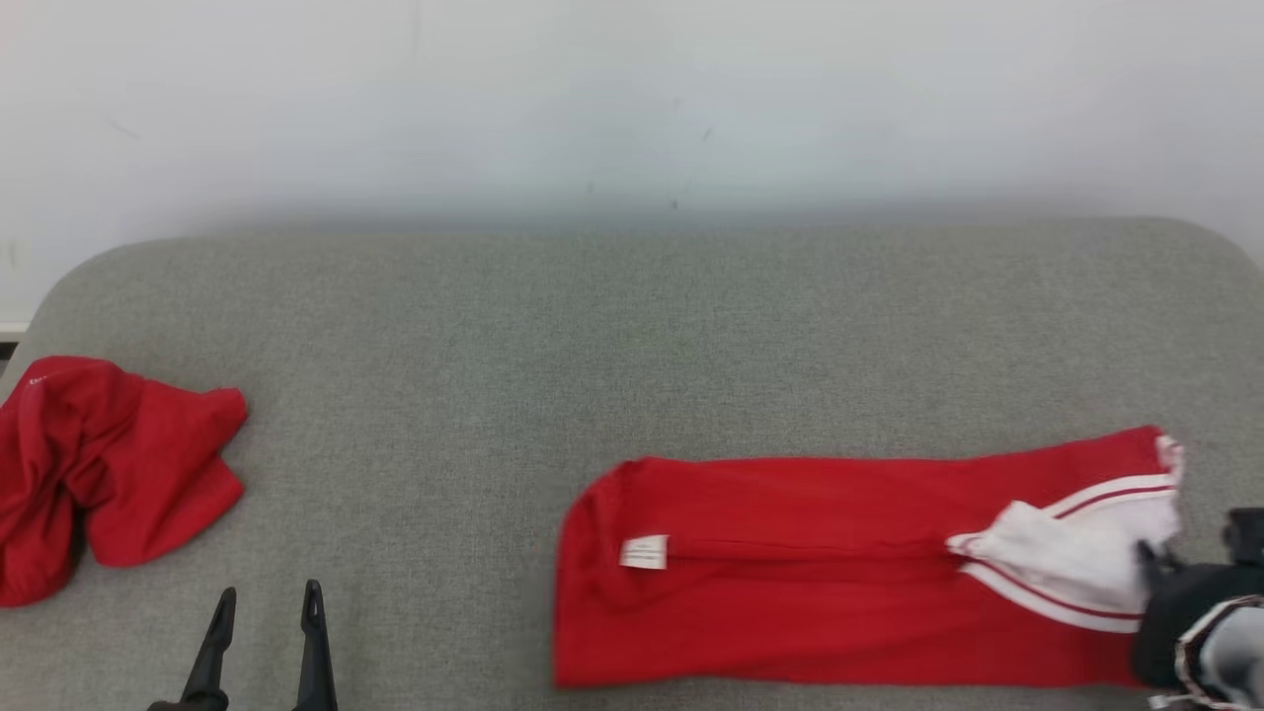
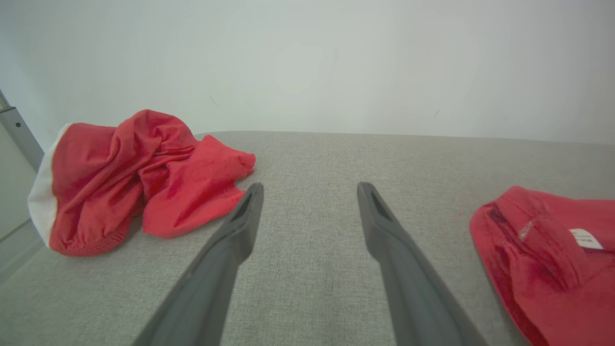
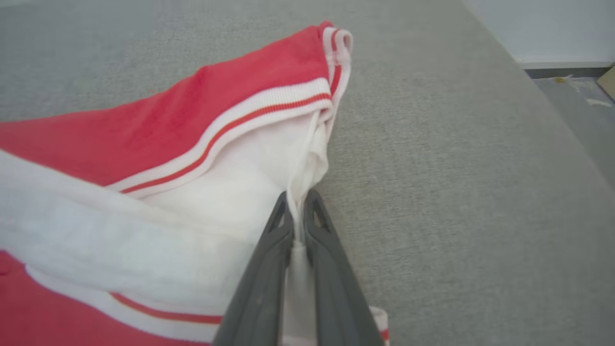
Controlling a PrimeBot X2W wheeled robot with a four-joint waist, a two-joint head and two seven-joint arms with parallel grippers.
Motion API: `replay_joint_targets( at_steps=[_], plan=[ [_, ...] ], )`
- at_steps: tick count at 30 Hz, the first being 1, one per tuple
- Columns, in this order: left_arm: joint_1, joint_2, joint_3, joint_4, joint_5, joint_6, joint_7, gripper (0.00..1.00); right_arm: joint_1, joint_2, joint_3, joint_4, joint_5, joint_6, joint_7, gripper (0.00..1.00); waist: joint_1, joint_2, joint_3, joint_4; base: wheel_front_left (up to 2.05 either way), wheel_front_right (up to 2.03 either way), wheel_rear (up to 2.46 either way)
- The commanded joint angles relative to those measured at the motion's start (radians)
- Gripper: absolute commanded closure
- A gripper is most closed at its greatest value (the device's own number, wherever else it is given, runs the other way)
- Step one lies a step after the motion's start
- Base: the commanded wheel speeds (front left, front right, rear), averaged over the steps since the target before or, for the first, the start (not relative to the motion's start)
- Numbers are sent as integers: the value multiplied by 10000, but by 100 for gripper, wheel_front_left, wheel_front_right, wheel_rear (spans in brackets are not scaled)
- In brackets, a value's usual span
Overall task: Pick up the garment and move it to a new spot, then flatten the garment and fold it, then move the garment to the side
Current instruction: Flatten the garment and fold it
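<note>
At the right end of the near edge of the grey, cloth-covered surface (image 1: 632,326), the right end effector (image 3: 298,198) is pinching the garment (image 1: 839,573). Its two dark fingers (image 3: 269,269) are pressing together, and a thin fold of white cloth is sitting caught between them. In the right wrist view that fold is running up from the tips into the garment's white section.

The garment is red and is lying mostly flat as a long band across the near half of the surface, stretching from about the middle to close by the right edge. Its right end is showing the white section, bordered by white trim with a thin red stripe. A small white label (image 1: 644,551) is showing near its left end.

Toward the near left corner, the left end effector (image 1: 270,592) is standing with its fingers spread wide apart, holding nothing. Bare grey cloth is showing between them. It is sitting between the two heaps of red cloth and is apart from both.

A second red garment (image 1: 109,474) is lying crumpled at the left edge, well apart from the first. The left wrist view is showing a white band along its outer side.

Beyond the far edge, whose corners are rounded, a plain pale wall (image 1: 632,99) is rising. Past the right edge, the right wrist view is showing a strip of grey floor (image 3: 586,125) below a pale skirting board.
</note>
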Motion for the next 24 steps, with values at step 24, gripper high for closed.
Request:
replay_joint_targets(
  at_steps=[24],
  plan=[
    [354, -198, 157, -103, -48, 23, -30, 0, 626, 534, 1457, -5212, 690, -33, 826, 100, 0, 0, -355, -888, 0, 0, 0]
  ],
)
